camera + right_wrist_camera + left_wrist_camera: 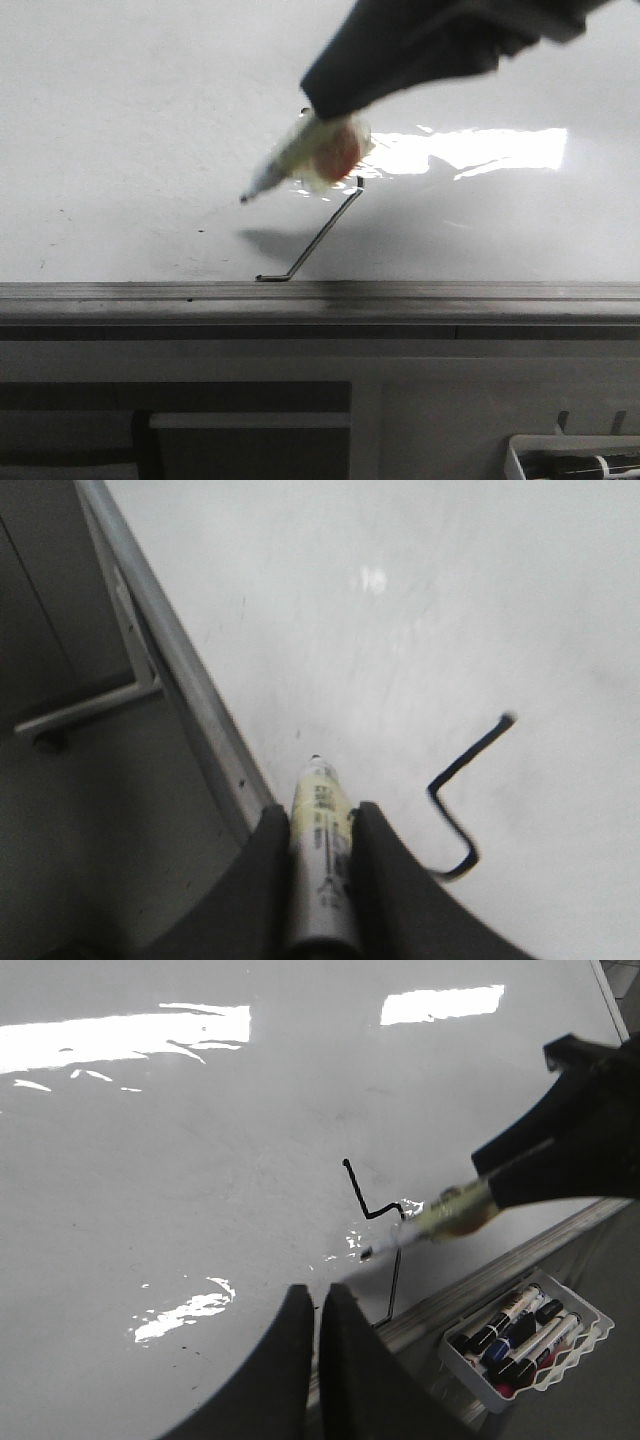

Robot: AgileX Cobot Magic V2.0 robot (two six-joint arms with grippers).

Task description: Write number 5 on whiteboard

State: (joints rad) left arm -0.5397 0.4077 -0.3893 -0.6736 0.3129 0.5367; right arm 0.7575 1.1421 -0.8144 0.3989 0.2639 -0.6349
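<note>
right gripper (318, 852) jaws pinch a pale cylindrical marker (320, 850), tip above the glossy white whiteboard (120, 120), beside the thin black angular number 5 (372, 1222); left gripper (317, 1340) jaws nearly shut, empty

Whiteboards: one (120, 120); glossy white, grey metal rim along one edge
Drawn figures: one, the number 5 (375, 1210); a single thin black angular line
Grippers: two; the right gripper (318, 845) and the left gripper (318, 1320)
Markers in use: one (320, 860); clamped between the right fingers
Marker trays: one (575, 1355); white, beside the rim
Markers in tray: several; exact number could not be told
</note>
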